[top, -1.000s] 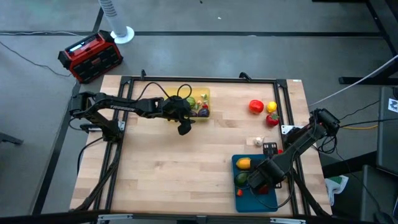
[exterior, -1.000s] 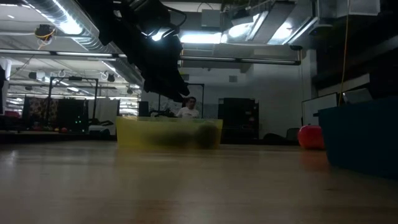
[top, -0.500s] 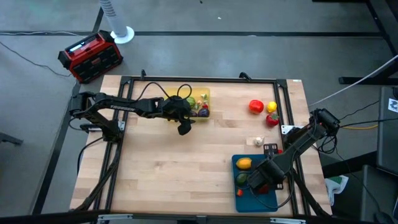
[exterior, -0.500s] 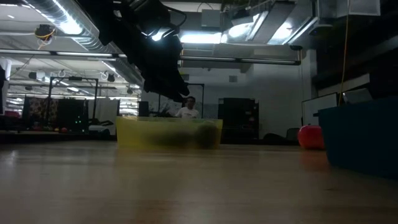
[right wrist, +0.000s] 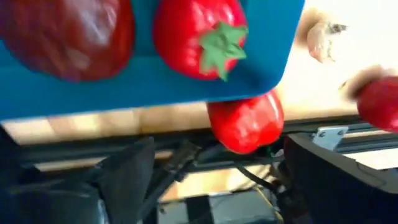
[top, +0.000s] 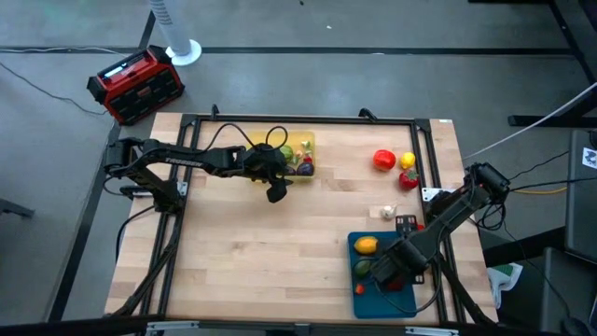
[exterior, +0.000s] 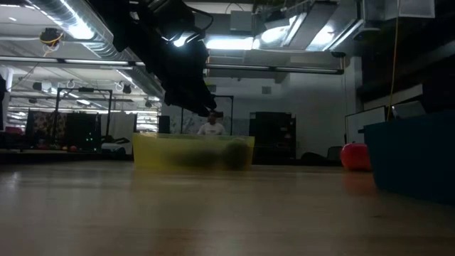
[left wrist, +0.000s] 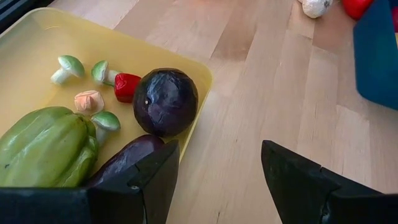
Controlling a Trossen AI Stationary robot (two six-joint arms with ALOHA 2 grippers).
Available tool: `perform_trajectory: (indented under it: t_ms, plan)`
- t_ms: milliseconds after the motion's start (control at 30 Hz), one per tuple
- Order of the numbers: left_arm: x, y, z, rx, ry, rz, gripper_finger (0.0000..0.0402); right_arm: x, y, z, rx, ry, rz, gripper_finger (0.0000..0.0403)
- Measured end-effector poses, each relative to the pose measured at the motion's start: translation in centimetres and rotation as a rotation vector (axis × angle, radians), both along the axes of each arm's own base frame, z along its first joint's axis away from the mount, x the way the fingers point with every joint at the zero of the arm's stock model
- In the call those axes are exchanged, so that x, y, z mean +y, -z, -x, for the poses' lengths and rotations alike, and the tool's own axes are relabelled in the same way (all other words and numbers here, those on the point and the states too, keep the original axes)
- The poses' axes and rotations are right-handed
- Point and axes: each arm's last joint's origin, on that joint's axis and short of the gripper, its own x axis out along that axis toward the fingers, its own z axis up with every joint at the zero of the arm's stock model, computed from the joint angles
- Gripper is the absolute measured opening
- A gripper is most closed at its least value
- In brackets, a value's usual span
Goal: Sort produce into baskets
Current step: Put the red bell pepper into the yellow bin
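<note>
Over the last second nothing on the table has moved. Both arms hold their poses and no piece has changed place, so the sort has not advanced. The only shift is a person [exterior: 211,128] in the room behind, seen in the low view, now slightly lower.

At the near right corner of the table [top: 252,252], the right gripper [top: 387,271] hangs over the teal tray [top: 403,303]. Its jaws are wide and empty. The tray holds a yellow piece, a green one and some red ones.

Further in, four pieces wait on bare wood. A garlic [top: 385,213] lies just beyond the tray. A pepper [top: 409,181], a lemon [top: 408,161] and a tomato [top: 383,160] lie toward the far right corner. These look like the work left.

By the far edge, the left gripper [top: 276,193] hovers at the near rim of the yellow tray [top: 311,140]. Its jaws are partly apart and empty.

The high view gives the layout but hides the jaws. The left wrist view shows bare wood in that gap, and an eggplant [left wrist: 124,163], a purple cabbage [left wrist: 165,101], a green pepper [left wrist: 46,146] and small mushrooms [left wrist: 65,67] in the yellow tray. The right wrist view shows two red pieces in the teal tray, which the arm covers from above.
</note>
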Motion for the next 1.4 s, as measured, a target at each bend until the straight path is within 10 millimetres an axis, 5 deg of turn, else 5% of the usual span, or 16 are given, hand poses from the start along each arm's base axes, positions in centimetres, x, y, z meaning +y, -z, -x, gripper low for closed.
perform_trajectory:
  t_ms: [567,1400]
  plan:
    - [0.0,0.0,0.0,-0.001,-0.003,-0.002,0.0223,-2.5,5.2,2.6,0.223,-0.328,0.064,0.0351]
    - [0.0,0.0,-0.1,-0.005,-0.006,-0.006,0.0223,-3.4,8.8,3.6,0.212,-0.372,0.021,0.0351]
